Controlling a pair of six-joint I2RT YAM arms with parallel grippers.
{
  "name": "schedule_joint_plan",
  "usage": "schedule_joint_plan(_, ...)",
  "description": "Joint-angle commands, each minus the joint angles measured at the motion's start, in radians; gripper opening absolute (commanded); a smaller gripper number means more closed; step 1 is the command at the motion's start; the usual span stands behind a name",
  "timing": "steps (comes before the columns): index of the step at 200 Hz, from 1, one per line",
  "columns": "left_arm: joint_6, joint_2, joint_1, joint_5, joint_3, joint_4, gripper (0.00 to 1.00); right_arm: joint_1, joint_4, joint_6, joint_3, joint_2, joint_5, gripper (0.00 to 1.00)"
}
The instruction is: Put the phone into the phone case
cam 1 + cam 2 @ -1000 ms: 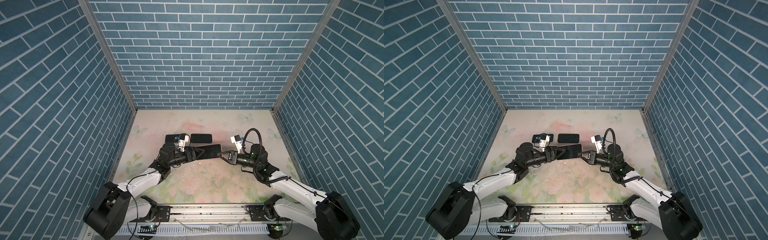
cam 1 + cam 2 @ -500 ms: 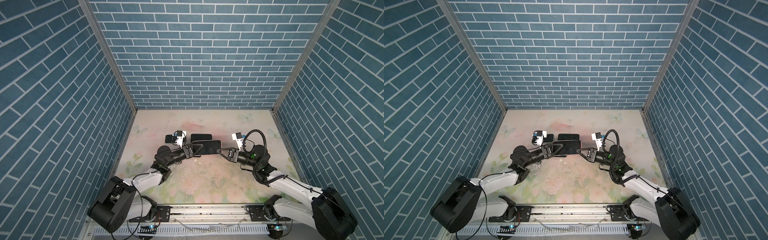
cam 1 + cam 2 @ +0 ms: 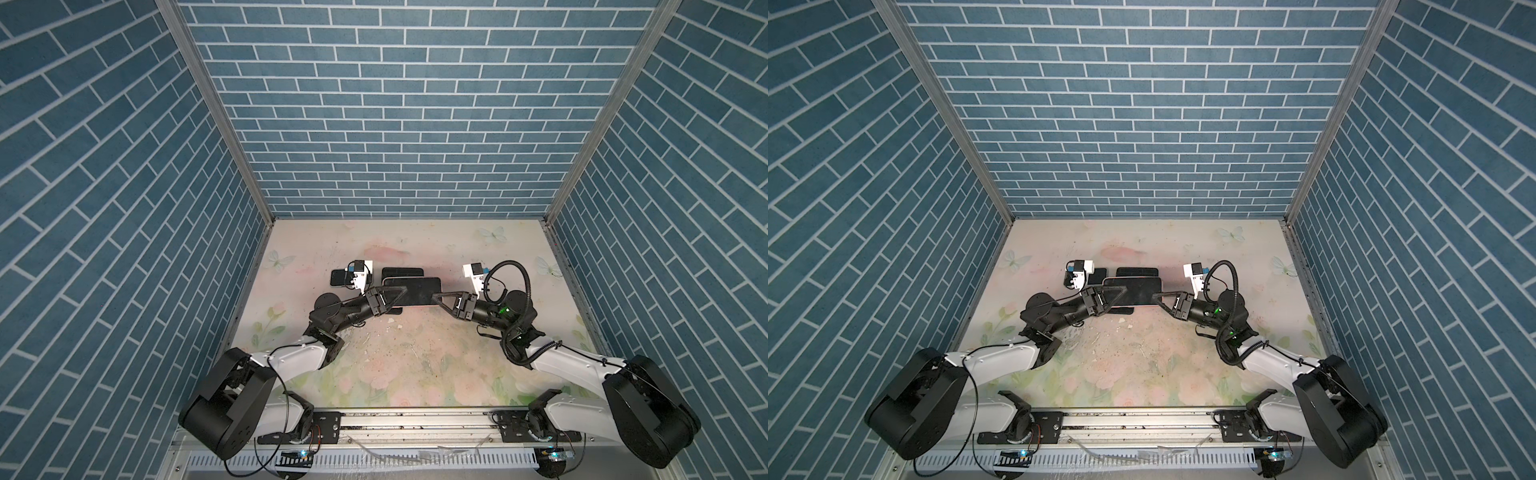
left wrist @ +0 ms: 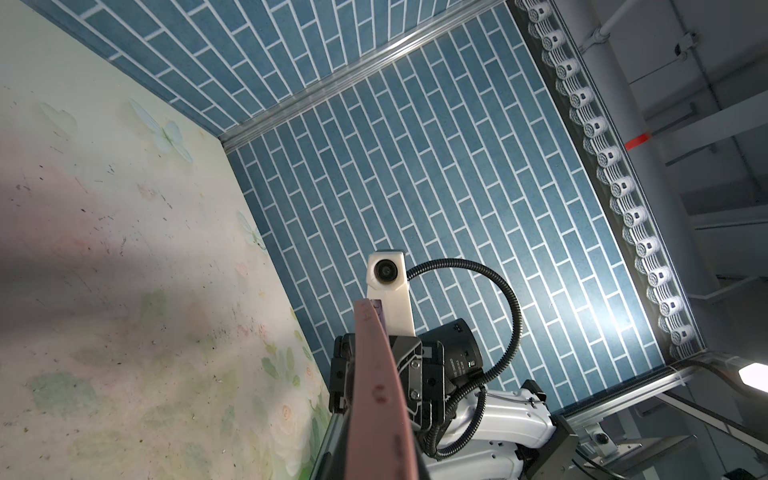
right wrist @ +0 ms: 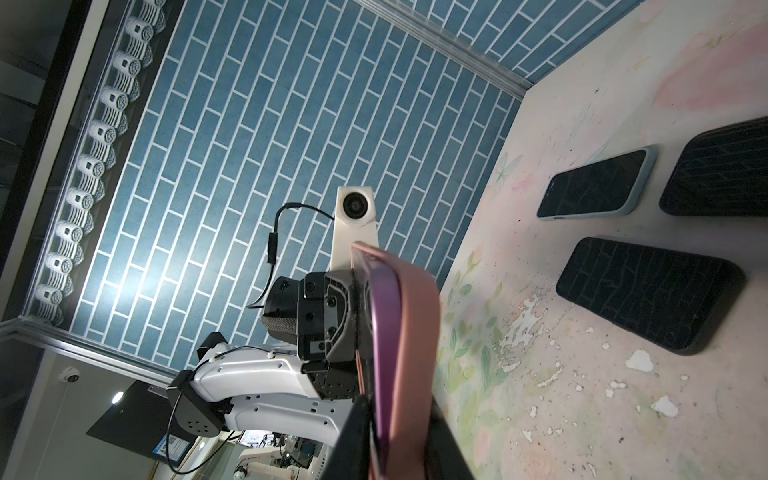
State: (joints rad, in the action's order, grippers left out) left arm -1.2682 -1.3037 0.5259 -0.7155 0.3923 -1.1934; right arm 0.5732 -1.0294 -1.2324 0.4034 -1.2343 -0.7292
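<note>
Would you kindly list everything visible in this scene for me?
pink-cased phone: 1, purple phone in pink case, held above the table between both grippers
blue-cased phone: 1, pale blue case, flat on the table, leftmost
black handsets: 2, black, on the table, one behind the held phone, one under it
table: 1, pale floral, chipped, underneath
walls: 3, blue brick pattern, around the table
wrist cameras: 2, white, one per arm
left gripper: 1, black, clamped on the phone's left end
right gripper: 1, black, at its right end, grip unclear
</note>
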Motion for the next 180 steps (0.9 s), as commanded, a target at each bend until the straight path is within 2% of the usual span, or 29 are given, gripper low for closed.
schedule_joint_plan(1, 0.011, -0.008, 0.013, -0.021, -0.007, -0.053, 0.05, -0.020, -0.079, -0.004, 0.038, -0.008, 0.021, 0.31)
schedule_joint_plan(41, 0.010, -0.018, 0.021, -0.015, -0.007, -0.056, 0.05, -0.027, -0.095, -0.019, 0.088, -0.039, 0.018, 0.33)
schedule_joint_plan(76, 0.011, -0.037, 0.034, -0.011, -0.004, -0.057, 0.05, -0.027, -0.208, -0.080, 0.107, -0.118, 0.020, 0.29)
schedule_joint_plan(122, 0.016, -0.038, 0.039, -0.015, -0.004, -0.050, 0.04, -0.027, -0.228, -0.084, 0.118, -0.167, 0.039, 0.18)
schedule_joint_plan(156, 0.029, -0.022, 0.039, -0.013, -0.001, -0.023, 0.04, -0.027, -0.148, -0.022, 0.117, -0.158, 0.047, 0.00)
schedule_joint_plan(180, 0.029, -0.016, 0.040, -0.012, -0.005, -0.019, 0.04, -0.028, -0.130, 0.059, 0.100, -0.148, 0.040, 0.00)
